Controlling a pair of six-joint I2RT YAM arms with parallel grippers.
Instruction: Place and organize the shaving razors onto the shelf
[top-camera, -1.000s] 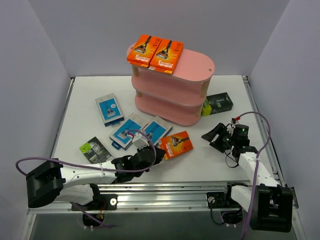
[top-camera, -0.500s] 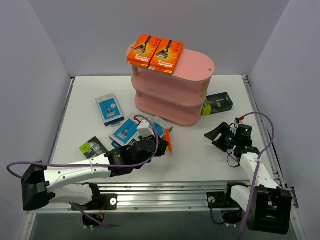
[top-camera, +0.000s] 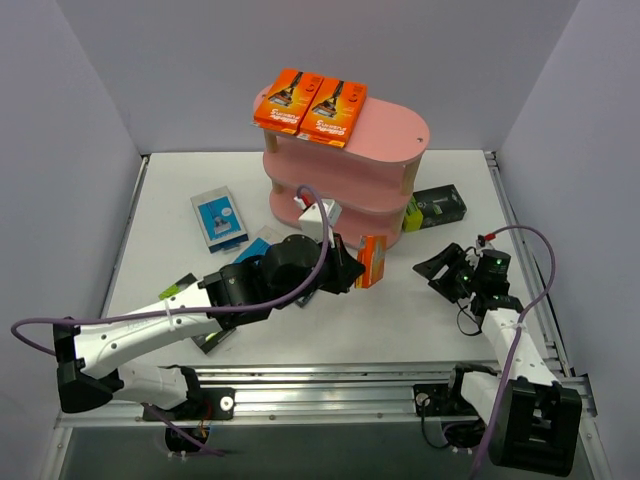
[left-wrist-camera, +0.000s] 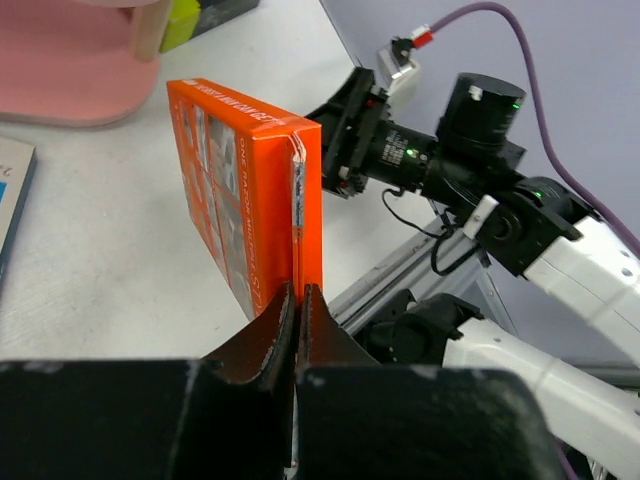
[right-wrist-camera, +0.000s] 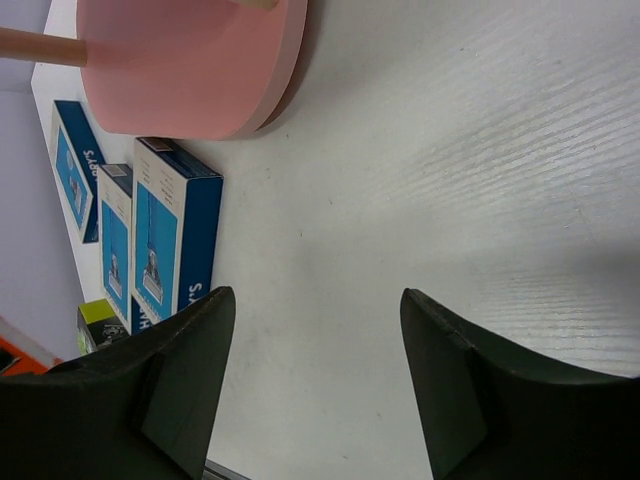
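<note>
While my left gripper (left-wrist-camera: 298, 293) pinches the orange pack (left-wrist-camera: 250, 190) by its seam, it may twist free; right gripper (right-wrist-camera: 312, 310) gapes empty.

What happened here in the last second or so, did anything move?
The left gripper, shut on the orange pack that lay flat on the table, has lifted it on edge and carried it toward the pink shelf. The right gripper stayed open and empty, shifting only slightly. The two orange packs on the top board and the lone blue pack did not move.
</note>
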